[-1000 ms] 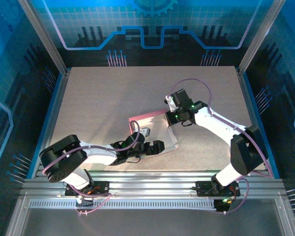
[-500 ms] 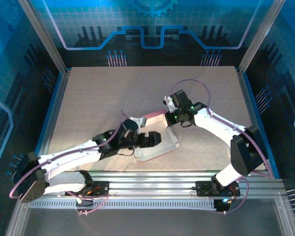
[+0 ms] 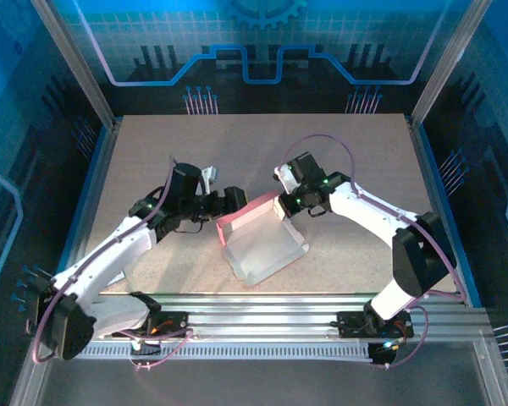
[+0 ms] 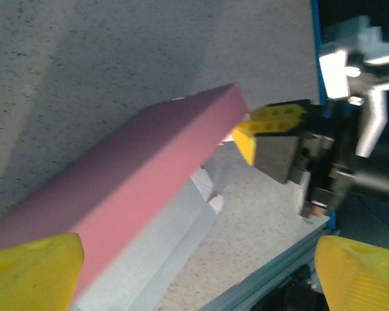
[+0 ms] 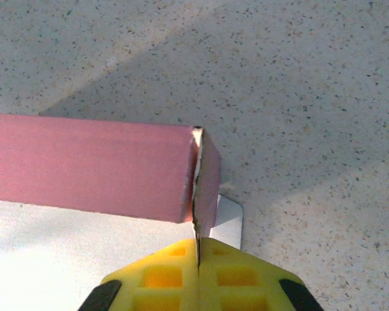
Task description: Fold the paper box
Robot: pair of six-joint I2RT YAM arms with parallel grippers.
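Seen from above, a thin card paper box (image 3: 262,252), a whitish flapped sheet with one pink wall (image 3: 250,211) raised along its far edge, lies mid-table on the speckled beige tabletop (image 3: 152,152); the left gripper (image 3: 231,201) stands released at the wall's left end; the right gripper (image 3: 281,206) meets its right end. Left wrist view: the smooth matte wall runs between wide-apart yellow fingertips (image 4: 32,269). Right wrist view: waffle-moulded yellow pads (image 5: 162,275) pinch the wall's end flap.

- Left arm (image 3: 123,244): white links, black joints, looped purple cable.
- Right arm (image 3: 368,211): same finish, green indicator light.
- Fingers (image 5: 162,275): yellow, grid-recessed.
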